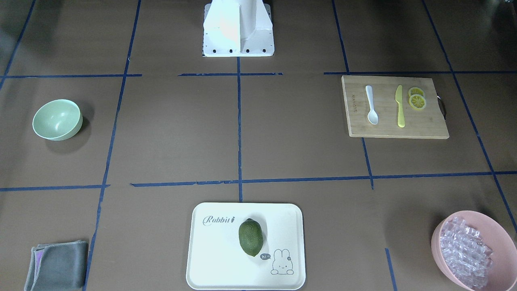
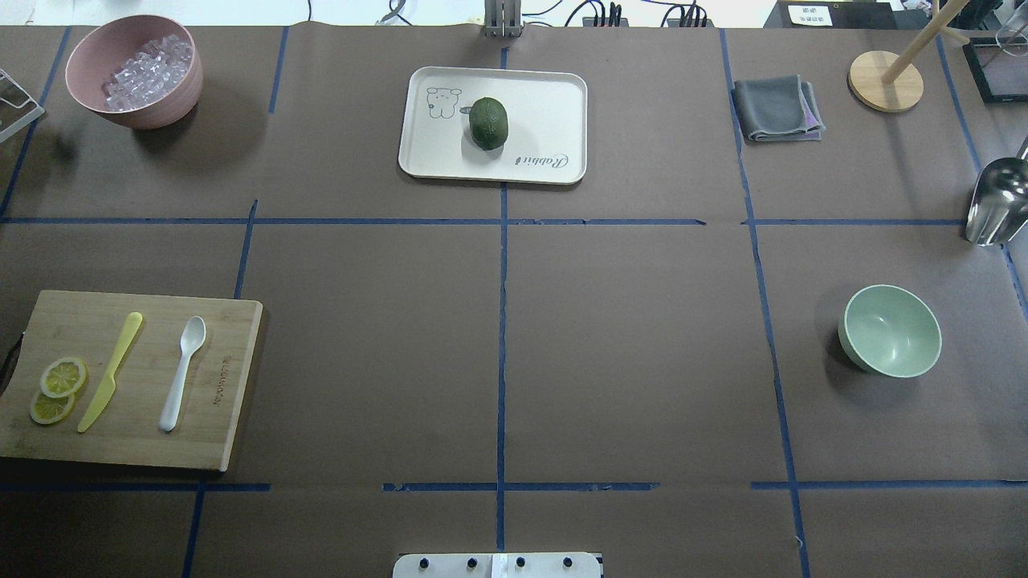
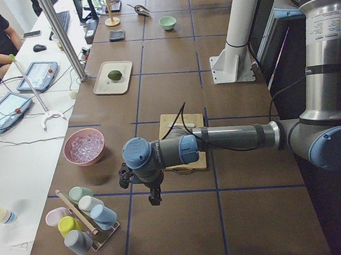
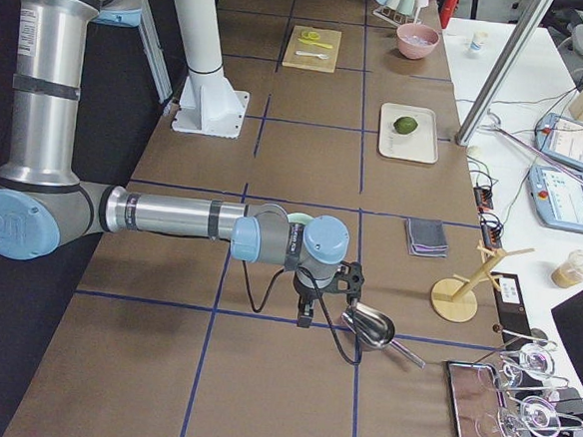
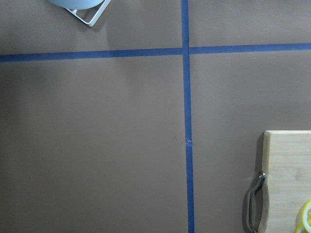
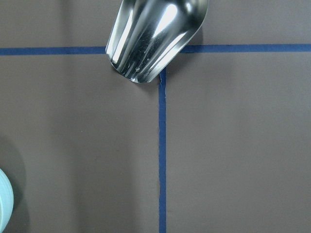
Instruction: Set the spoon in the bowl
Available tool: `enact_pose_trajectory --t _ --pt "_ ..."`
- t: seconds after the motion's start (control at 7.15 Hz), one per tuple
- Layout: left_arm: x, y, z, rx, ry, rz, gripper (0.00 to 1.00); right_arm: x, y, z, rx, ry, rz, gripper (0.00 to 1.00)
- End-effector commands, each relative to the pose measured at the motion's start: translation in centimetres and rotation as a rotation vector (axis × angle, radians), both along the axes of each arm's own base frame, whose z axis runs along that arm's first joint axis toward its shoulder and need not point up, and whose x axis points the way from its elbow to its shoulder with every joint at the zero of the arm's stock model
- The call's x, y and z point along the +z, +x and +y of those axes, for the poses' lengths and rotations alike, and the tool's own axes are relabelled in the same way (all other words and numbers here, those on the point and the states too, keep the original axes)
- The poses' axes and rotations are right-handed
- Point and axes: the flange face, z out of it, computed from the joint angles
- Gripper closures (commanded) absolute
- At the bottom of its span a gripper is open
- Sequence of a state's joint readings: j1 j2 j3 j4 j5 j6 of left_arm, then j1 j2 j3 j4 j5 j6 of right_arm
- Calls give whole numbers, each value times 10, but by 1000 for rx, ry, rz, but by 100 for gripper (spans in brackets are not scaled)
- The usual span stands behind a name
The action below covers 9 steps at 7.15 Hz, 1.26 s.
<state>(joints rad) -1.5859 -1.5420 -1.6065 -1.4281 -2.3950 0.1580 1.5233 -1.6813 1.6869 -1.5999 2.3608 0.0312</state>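
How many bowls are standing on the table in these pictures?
2. The empty pale mint-green bowl stands on the right of the table in the overhead view. The larger pink bowl, full of clear cubes, stands at its far left corner. No other bowl shows.

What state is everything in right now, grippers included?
spoon: flat on the cutting board, beside the knife, ungripped.
bowl: upright, empty.
knife: flat on the cutting board.
lemon slices: two, overlapping.
pink bowl: upright, full of clear cubes.
green fruit: lying on the tray.
cloth: folded.
metal scoop: lying down, ungripped.
left gripper: off the spoon; open.
right gripper: near the metal scoop; open.
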Motion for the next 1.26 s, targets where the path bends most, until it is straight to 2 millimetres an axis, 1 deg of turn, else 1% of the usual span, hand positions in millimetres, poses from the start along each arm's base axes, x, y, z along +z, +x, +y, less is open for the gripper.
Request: enact_pose_trajectory --t 0.0,0.14,0.42,0.56,0.7,0.84,0.98,1.12 --pt "-1 0 -1 -2 0 -1 0 0 0 1 -2 1 -2 0" --pt "-6 0 -1 -2 9 -1 0 -1 0 0 -6 9 -2 0" --pt "-6 0 -1 -3 10 -1 0 -2 -2 0 -5 6 -6 0" --pt "-13 0 -6 -24 1 -3 0 -2 -3 -1 -12 9 -7 0" --pt "-16 0 -8 -104 -80 -10 0 -4 -5 -1 -15 14 -8 0" --pt "-17 0 -8 -129 -105 -13 0 -6 -12 -2 -29 16 -9 0" --pt "-15 0 -6 -127 -96 -12 0 -13 -16 -5 -31 36 -15 0" --pt "-11 0 -6 -132 -77 -4 0 -21 -28 -6 -17 51 -42 0"
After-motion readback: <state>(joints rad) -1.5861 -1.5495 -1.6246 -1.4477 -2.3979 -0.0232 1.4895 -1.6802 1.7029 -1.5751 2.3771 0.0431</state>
